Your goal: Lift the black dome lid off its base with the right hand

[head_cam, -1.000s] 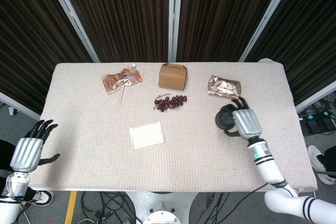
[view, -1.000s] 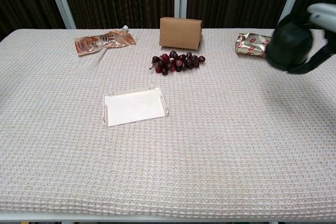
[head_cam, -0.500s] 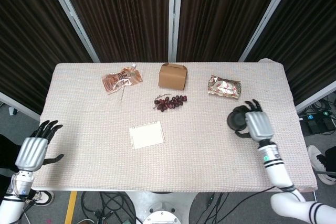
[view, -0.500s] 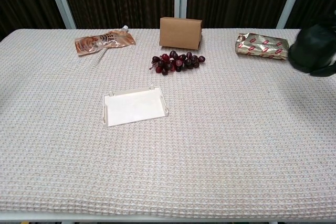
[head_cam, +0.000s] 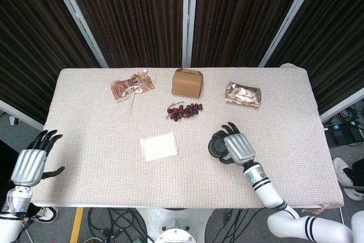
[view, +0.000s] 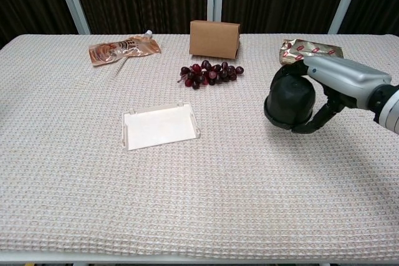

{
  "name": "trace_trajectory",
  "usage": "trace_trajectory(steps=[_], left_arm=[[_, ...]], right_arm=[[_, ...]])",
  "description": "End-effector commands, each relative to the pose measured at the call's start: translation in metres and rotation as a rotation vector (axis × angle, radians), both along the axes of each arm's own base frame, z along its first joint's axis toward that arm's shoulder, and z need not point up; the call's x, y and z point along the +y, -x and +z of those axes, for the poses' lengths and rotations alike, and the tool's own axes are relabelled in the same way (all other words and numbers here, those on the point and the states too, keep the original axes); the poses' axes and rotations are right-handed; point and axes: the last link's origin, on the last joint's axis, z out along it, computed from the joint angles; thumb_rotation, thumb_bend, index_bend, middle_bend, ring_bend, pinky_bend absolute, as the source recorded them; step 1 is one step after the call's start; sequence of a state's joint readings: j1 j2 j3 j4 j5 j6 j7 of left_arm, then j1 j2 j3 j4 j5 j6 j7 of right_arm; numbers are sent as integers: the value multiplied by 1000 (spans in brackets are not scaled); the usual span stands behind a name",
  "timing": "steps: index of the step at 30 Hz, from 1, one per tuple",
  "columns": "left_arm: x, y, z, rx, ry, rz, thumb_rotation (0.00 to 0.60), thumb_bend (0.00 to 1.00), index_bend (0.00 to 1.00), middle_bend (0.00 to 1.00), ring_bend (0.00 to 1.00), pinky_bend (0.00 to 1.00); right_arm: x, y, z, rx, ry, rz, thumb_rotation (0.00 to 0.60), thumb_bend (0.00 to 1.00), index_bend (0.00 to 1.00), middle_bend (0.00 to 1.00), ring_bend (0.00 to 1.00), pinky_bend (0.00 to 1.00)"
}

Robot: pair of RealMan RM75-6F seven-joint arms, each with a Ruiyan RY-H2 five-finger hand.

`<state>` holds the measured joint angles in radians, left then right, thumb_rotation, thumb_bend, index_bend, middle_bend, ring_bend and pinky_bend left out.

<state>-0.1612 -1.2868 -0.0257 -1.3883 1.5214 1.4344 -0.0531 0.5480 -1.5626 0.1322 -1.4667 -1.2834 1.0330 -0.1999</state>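
My right hand (head_cam: pixel 238 147) grips the black dome lid (head_cam: pixel 217 146) from its right side, right of the table's middle. In the chest view the black dome lid (view: pixel 290 102) hangs close over the cloth with the right hand (view: pixel 333 85) wrapped around it, dark fingers (view: pixel 315 119) curling beneath. A flat white rectangular base (head_cam: pixel 158 146) lies on the cloth to the lid's left, apart from it; the chest view shows the white base (view: pixel 161 127) with nothing on it. My left hand (head_cam: pixel 31 163) hovers beyond the table's left edge, fingers spread, holding nothing.
Along the far side lie an orange pouch (head_cam: pixel 131 86), a brown box (head_cam: pixel 187 82) and a gold snack packet (head_cam: pixel 243 94). A bunch of dark grapes (head_cam: pixel 184 110) sits in front of the box. A woven cloth (view: pixel 199 204) covers the table.
The right hand, still holding the lid, first drifted right, then swung left and nearer, toward the table's middle. The left hand shifted slightly beside the table.
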Motion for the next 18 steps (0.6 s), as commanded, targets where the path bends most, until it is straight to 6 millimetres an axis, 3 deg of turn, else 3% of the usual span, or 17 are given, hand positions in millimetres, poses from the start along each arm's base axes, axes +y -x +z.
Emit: trace_trajectory(steps=[1,4,8,18], left_arm=[[1,-1,-1,-2,1,-5,600,24,166,107,76,304],[1,-2,-4,-7,1,-9,600,23,166,107,76,304],[-1,-2,-5,4,7,-11,600,24,166,107,76,305],[-2,0,-2,6,3,-3,600,23,166,107,76,304]], right_arm=[[-10,55,52,63,140,-131,600,127,402,452,103,0],[-2,64,54,74,125,-136,600,127,402,452,103,0],[6,66,38,81,84,-116,600,127,402,451,103,0],[7,72,23,57,54,-138,600,127,394,451,103,0]])
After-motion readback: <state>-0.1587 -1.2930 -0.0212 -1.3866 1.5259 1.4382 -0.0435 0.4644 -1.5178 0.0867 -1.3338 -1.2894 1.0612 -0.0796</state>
